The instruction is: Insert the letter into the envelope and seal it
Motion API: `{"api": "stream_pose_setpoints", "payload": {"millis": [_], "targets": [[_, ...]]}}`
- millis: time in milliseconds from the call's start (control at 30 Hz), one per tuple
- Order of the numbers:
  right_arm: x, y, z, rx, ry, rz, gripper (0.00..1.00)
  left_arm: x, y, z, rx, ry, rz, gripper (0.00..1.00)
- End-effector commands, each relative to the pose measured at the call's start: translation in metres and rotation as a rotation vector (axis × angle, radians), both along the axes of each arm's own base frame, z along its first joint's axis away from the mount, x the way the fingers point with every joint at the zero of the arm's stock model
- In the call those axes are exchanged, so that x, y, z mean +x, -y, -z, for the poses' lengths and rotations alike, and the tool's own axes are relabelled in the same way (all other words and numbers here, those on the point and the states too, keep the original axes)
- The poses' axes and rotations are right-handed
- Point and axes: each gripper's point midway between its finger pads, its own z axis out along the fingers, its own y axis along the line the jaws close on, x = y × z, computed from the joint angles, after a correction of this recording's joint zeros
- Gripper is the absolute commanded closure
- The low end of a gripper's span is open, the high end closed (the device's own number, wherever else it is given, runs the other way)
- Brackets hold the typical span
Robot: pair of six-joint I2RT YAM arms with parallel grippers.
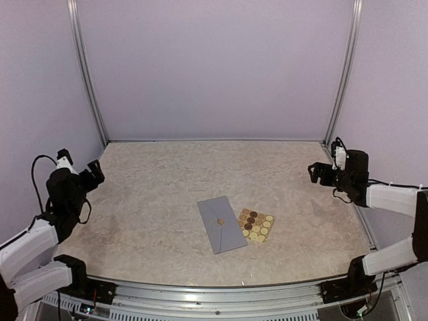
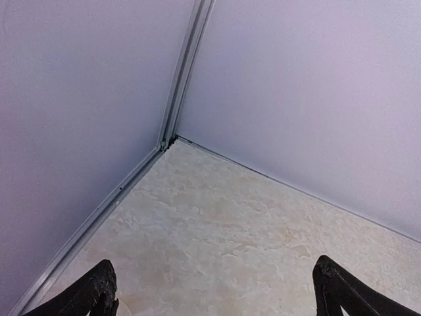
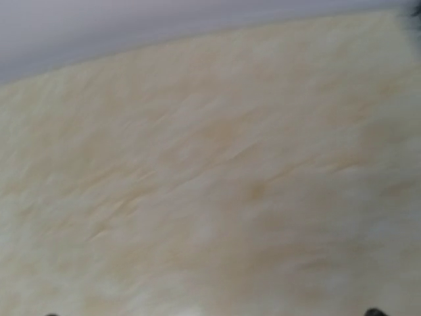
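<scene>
The envelope [image 1: 226,234] lies flat and askew on the table [image 1: 154,187], near the middle and a little toward the near edge. A small round sticker [image 1: 221,221] sits on its closed face, and its inside is hidden. A tan sticker sheet [image 1: 257,225] lies just beside its right edge. The left gripper [image 2: 217,293] hovers at the far left with its fingers [image 2: 99,289] spread wide on nothing. The right gripper [image 1: 325,164] is at the far right. Its wrist view is blurred and the tips are cut off at the bottom edge, spread wide and empty.

Count: 1 envelope [image 1: 221,225], 1 sticker sheet [image 1: 257,225], 2 arms [image 1: 41,235], 1 table [image 1: 154,194].
</scene>
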Motion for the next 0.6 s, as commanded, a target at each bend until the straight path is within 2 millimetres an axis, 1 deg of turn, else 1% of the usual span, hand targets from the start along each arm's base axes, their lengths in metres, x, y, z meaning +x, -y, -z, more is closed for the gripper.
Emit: {"api": "stream_pose_setpoints", "payload": {"millis": [0,67,100,133,167,233,567], "targets": [[-0.005,0.03,-0.028,-0.083,0.201,0.056,0.02,-0.02,-0.015,-0.004,0.104,0.12,-0.041,0.01],[-0.011,0.04,-0.029,-0.122,0.25,0.103,0.01,-0.021,-0.011,0.007,0.129,0.114,-0.014,0.01],[-0.014,0.043,-0.027,-0.136,0.265,0.117,0.0,-0.022,-0.012,0.014,0.137,0.1,-0.019,0.01],[-0.016,0.054,-0.026,-0.148,0.273,0.151,0.0,-0.021,-0.014,0.02,0.146,0.083,-0.028,0.01],[-0.018,0.056,-0.025,-0.155,0.276,0.158,0.01,-0.021,-0.015,0.024,0.153,0.071,-0.033,0.01],[-0.019,0.057,-0.025,-0.163,0.281,0.158,0.01,-0.016,-0.014,0.03,0.162,0.036,-0.033,0.01],[-0.017,0.054,-0.017,-0.15,0.266,0.139,0.01,-0.014,-0.012,0.034,0.16,0.032,-0.019,0.01]]}}
